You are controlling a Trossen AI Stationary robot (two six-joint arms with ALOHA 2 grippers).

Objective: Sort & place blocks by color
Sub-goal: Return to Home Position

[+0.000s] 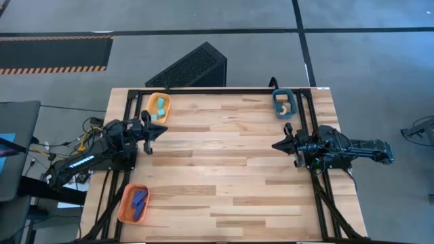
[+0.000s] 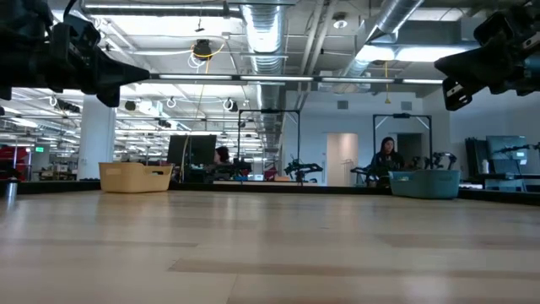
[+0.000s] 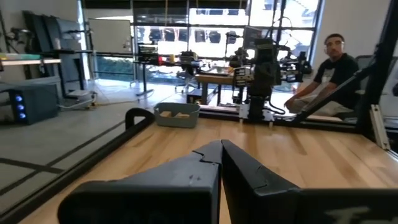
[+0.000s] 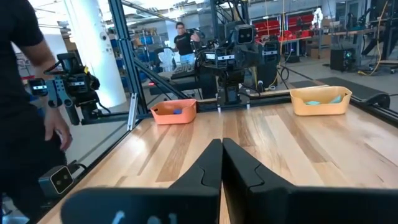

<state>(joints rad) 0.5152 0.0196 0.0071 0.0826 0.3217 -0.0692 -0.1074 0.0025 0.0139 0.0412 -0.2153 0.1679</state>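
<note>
Pale wooden table [image 1: 224,163] fills the high view, its middle bare. The left gripper [image 1: 161,129] hangs over the left edge and the right gripper [image 1: 275,144] over the right edge, well apart, tips facing each other. Each wrist view shows its own claw pinched fully together, holding nothing.

Three trays sit near the corners. In the high view's lower left, the orange tray [image 1: 123,210] holds the dark blue blocks [image 1: 140,199]. At the upper left, the yellow-orange tray [image 1: 150,105] holds the cyan blocks [image 1: 160,108]. At the upper right, the teal tray [image 1: 276,102] holds the tan pieces [image 1: 287,106].

The low view catches only the walls of the yellow-orange and teal trays, their contents hidden. The right wrist view looks into the orange and yellow-orange trays, with a person's dark sleeve [image 4: 25,93] alongside. The left wrist view shows the teal tray and a seated person [image 3: 329,71] beyond the table.
</note>
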